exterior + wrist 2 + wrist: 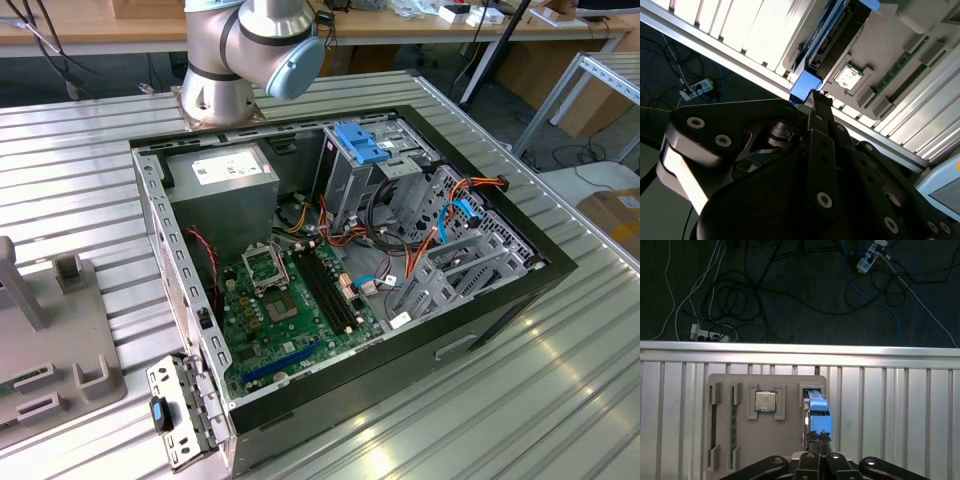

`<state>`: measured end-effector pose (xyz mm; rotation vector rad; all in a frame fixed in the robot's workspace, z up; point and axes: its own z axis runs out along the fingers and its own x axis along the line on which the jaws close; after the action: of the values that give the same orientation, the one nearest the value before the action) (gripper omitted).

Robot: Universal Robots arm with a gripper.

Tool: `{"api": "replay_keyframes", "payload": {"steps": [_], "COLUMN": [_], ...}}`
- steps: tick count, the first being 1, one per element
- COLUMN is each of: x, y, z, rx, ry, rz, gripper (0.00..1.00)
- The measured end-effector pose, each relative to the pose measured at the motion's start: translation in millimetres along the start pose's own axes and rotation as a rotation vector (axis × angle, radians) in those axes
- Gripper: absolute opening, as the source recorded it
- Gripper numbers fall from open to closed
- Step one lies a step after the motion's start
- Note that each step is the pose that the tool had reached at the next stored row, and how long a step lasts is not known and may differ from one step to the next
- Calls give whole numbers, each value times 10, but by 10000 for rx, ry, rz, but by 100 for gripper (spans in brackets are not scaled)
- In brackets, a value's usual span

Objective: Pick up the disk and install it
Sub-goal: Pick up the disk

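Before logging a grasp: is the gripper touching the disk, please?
Cannot tell: in the first wrist view the gripper overlaps the disk's blue end, hiding any gap.

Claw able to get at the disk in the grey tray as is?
Likely yes. In the first wrist view the claw sits right at the blue-framed disk, which stands on edge in its slot of the grey tray, with nothing between them.

Disk on edge in holder slot, chip beside; holder on table, exterior view's left of computer case.

Ribbed metal table, wooden bench behind, cables across dark floor.
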<state>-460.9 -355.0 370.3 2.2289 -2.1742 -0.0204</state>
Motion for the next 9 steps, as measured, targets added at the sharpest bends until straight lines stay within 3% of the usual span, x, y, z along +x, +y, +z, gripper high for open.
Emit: {"api": "replay_keyframes", "payload": {"steps": [9], "x": [0], "y": [0], "z": [3], "rx": [0], "ry": [1], "rz": [0], "gripper": [11]}}
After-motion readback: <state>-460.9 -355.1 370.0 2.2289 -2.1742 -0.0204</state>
